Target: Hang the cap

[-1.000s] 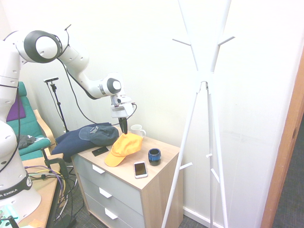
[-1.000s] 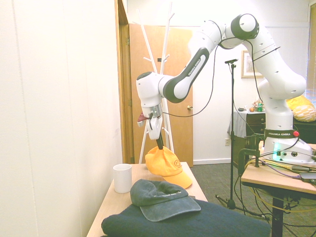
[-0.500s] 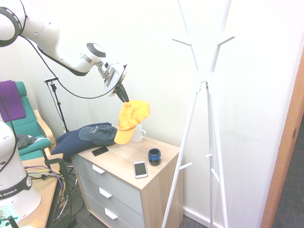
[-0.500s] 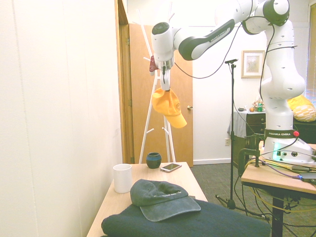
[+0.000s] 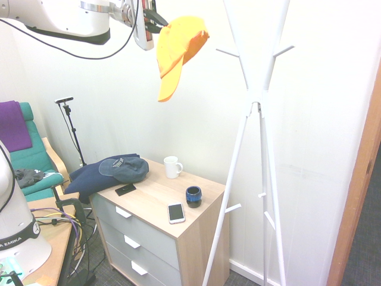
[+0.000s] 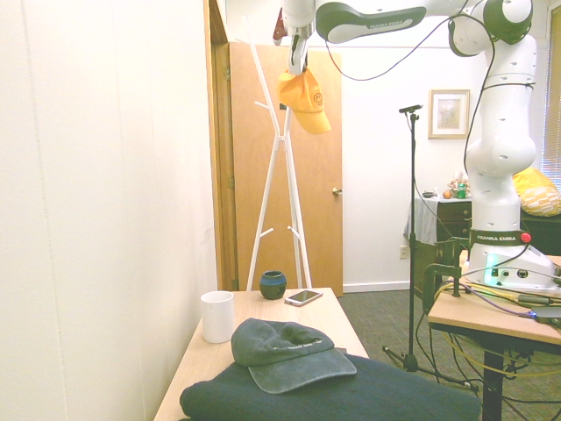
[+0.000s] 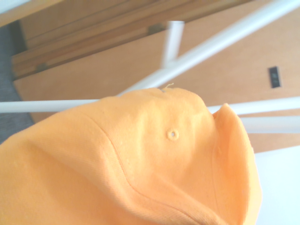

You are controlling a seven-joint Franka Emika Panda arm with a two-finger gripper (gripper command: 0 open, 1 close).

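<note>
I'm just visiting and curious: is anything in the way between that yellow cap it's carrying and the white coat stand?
Nothing visible is. The claw holds the yellow cap high in the air, level with the upper pegs of the white coat stand. Only open air and bare wall lie between them. The mug and the other things sit far below on the dresser.

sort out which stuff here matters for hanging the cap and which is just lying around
Part of the job:
- yellow cap, held up high in the gripper
- white coat stand, none of its pegs reached yet

Just lying about:
- dark cap on the folded navy garment
- white mug
- blue pot
- phone
- drawer unit
</note>
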